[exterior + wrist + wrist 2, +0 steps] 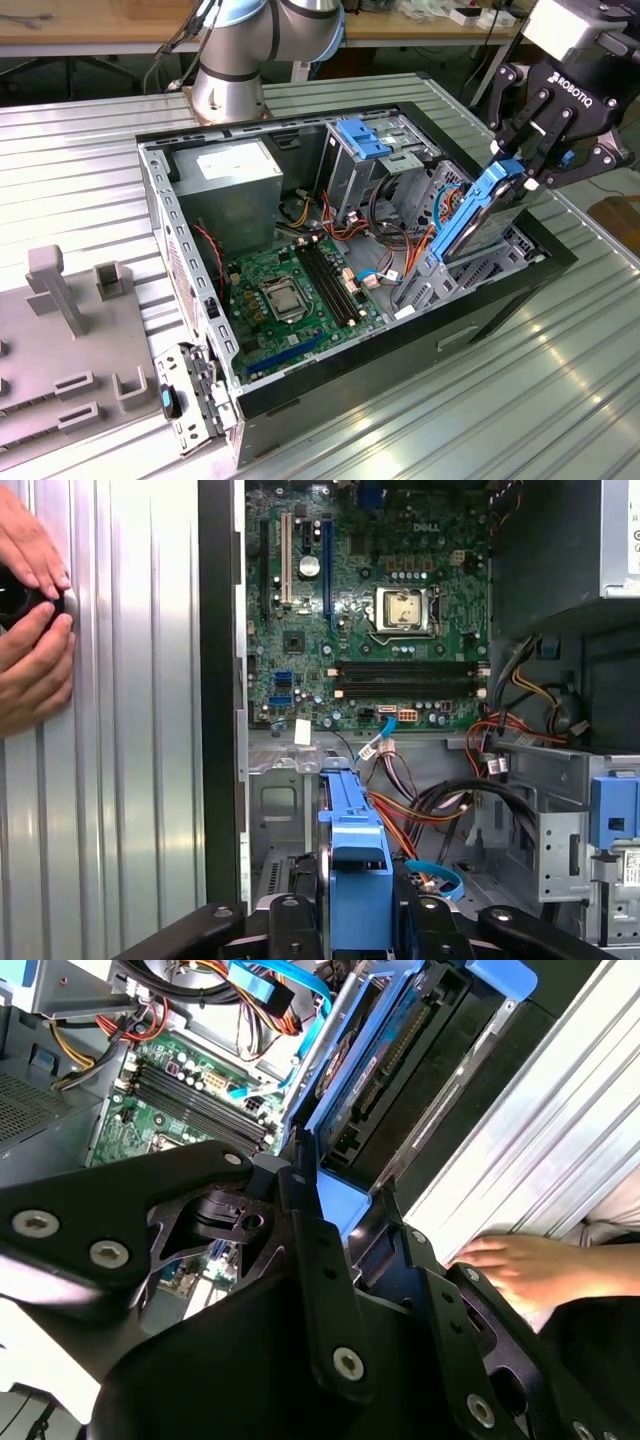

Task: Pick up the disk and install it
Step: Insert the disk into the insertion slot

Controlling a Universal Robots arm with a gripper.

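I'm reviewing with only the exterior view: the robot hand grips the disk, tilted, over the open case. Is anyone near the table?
Observer: Yes. In the first wrist view a person's hands are at the table, apart from the case.
Operator: Holding anything?
Observer: They close on a small dark object; I cannot tell what.
Operator: And the grip?
Observer: There, the robot hand has one finger on each side of the disk.

Ribbed metal table [80, 170]: open computer case [480, 312], grey fixture plate [100, 340], arm base [228, 92]
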